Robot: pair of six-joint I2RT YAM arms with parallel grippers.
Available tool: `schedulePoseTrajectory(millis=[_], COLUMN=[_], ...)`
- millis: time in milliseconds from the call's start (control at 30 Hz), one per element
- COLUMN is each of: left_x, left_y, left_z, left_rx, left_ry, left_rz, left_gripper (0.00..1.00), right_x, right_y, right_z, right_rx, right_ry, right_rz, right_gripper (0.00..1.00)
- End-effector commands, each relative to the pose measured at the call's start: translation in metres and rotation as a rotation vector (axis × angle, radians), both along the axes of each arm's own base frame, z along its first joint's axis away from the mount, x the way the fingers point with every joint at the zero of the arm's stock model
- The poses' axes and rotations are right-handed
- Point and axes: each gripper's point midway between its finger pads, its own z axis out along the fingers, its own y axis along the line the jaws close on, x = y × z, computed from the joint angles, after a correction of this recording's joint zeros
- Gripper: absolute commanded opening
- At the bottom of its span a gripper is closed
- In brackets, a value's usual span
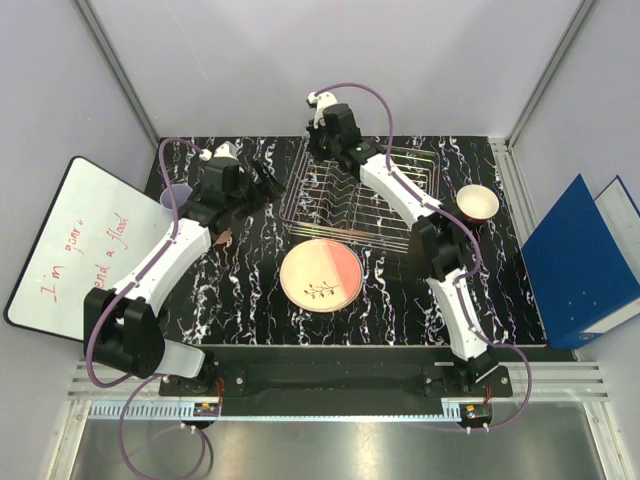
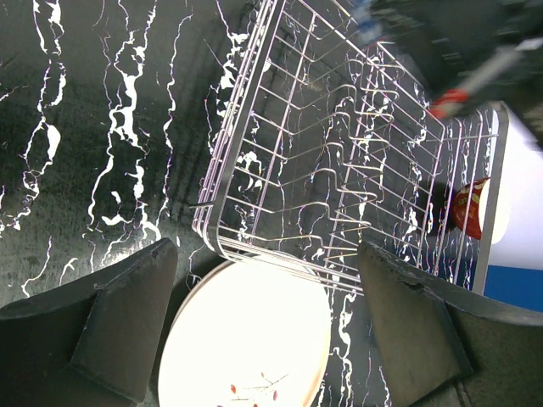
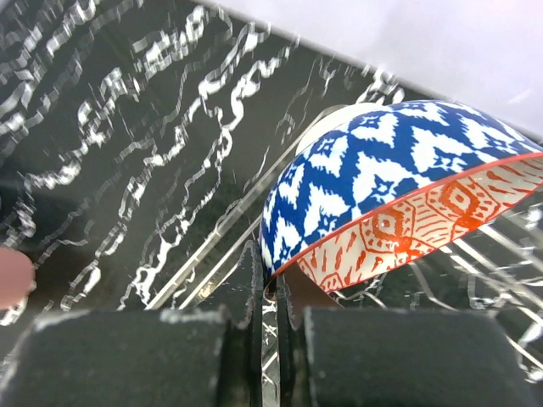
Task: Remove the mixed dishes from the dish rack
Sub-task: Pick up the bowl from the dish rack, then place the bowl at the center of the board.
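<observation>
The dish rack (image 1: 372,196) (image 2: 339,153) is a silver wire rack at the table's middle back. My right gripper (image 3: 273,270) is shut on the rim of a blue-white patterned bowl (image 3: 390,182), held tilted over the rack's wires; the top view shows that wrist (image 1: 335,132) at the rack's far left corner with the bowl hidden beneath it. My left gripper (image 2: 271,326) (image 1: 262,186) hangs open left of the rack, nothing between its fingers. Below it, a cream/pink plate (image 1: 320,275) (image 2: 248,339) lies flat in front of the rack. A small red bowl (image 1: 478,203) (image 2: 469,208) sits right of the rack.
A lavender cup (image 1: 176,199) stands left of the left arm. A pink shape (image 3: 13,276) shows at the right wrist view's left edge. A whiteboard (image 1: 60,250) leans off the left side and blue binders (image 1: 580,262) lie off the right.
</observation>
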Motion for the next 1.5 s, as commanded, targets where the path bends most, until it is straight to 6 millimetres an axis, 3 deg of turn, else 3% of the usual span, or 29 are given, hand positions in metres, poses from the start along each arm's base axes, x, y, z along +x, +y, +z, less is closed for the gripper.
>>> schedulePoseTrajectory(millis=[0,233,400,533,633,700,833,1133,1333,1467], left_x=[0.007,0.009,0.008,-0.004,-0.015,-0.023,-0.036,-0.068,-0.093,-0.101], left_y=[-0.002,-0.006,-0.019,-0.043,-0.051,-0.051,-0.050,-0.046,-0.048,-0.049], left_z=[0.029,0.032,0.027,0.023,0.031,0.038,0.046,0.037,0.027,0.021], left_rx=[-0.032,-0.046,-0.037,-0.010,-0.005,-0.007,-0.021,-0.043,-0.063,-0.068], left_ry=[-0.097,-0.099,-0.086,-0.087,-0.113,-0.136,-0.154,-0.128,-0.107,-0.100], left_rz=[0.010,-0.006,-0.057,-0.113,-0.130,-0.134,-0.141,-0.132,-0.167,-0.177], left_gripper=[0.91,0.91,0.91,0.91,0.91,0.91,0.91,0.90,0.90,0.91], right_x=[-0.005,-0.022,-0.041,-0.064,-0.084,-0.101,-0.132,-0.204,-0.224,-0.220], right_y=[-0.019,-0.039,-0.064,-0.082,-0.097,-0.106,-0.145,-0.223,-0.256,-0.277], right_z=[0.115,0.151,0.162,0.181,0.181,0.175,0.186,0.166,0.141,0.114], right_rx=[0.068,0.054,-0.007,0.000,-0.028,-0.088,-0.182,-0.366,-0.360,-0.260], right_ry=[-0.204,-0.212,-0.165,-0.129,-0.068,-0.030,-0.019,0.137,0.229,0.319], right_rz=[-0.046,-0.089,-0.155,-0.208,-0.255,-0.286,-0.404,-0.586,-0.659,-0.693], right_gripper=[0.00,0.00,0.00,0.00,0.00,0.00,0.00,0.00,0.00,0.00])
